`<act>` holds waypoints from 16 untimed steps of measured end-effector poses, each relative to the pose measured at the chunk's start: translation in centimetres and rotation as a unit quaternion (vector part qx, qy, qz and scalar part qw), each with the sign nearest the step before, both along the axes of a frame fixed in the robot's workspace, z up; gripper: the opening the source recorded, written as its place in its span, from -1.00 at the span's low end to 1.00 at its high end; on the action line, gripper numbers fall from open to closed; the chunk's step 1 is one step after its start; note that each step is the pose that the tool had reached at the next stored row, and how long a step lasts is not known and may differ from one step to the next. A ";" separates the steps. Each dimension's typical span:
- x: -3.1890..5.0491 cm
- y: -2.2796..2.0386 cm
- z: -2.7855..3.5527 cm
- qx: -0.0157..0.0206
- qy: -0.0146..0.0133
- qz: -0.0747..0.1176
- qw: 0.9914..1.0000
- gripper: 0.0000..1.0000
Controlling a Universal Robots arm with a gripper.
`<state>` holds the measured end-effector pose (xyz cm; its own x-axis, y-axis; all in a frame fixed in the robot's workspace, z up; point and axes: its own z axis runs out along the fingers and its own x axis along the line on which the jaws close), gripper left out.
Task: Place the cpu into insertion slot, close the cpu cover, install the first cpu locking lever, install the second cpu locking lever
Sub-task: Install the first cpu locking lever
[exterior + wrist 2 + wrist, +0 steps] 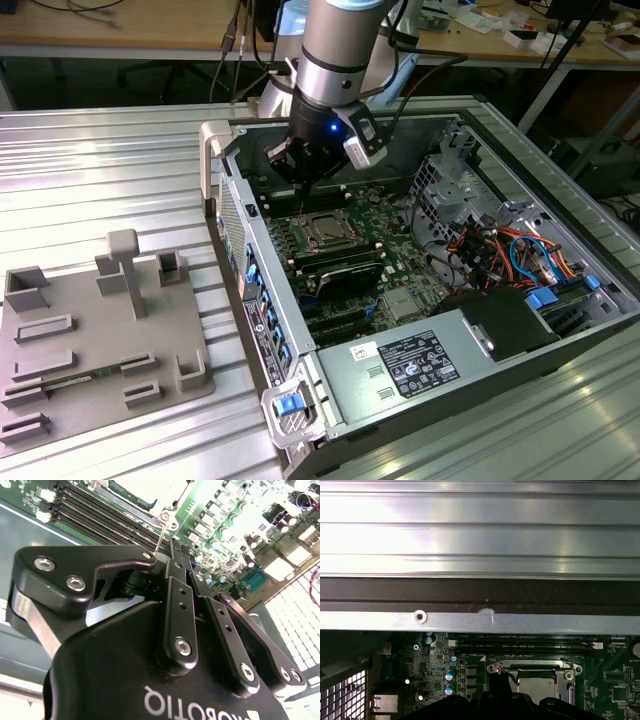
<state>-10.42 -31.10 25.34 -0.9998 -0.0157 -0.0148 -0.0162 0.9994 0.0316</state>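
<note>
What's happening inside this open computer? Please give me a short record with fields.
Setting: computer case on a ribbed metal table
Arm: gripper low inside the case, near the insertion slot
Chip: cpu sits in the slot
Cover: cpu cover lies flat around the cpu
Nearby: grey parts tray at the exterior view's left

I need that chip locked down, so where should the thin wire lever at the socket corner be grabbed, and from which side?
Probably its free upper stretch: the lever is a thin bare wire that seems to stand up off the socket corner. Come from above, pinching across the wire; its foot sits close to the memory slots, leaving little room low down.
</note>
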 end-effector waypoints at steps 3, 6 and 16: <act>0.27 0.02 -0.10 0.000 0.000 0.000 1.000 -0.79; 0.56 0.06 -0.26 0.000 0.000 0.000 1.000 -0.79; 1.01 0.20 -1.06 0.000 0.000 0.007 1.000 -0.79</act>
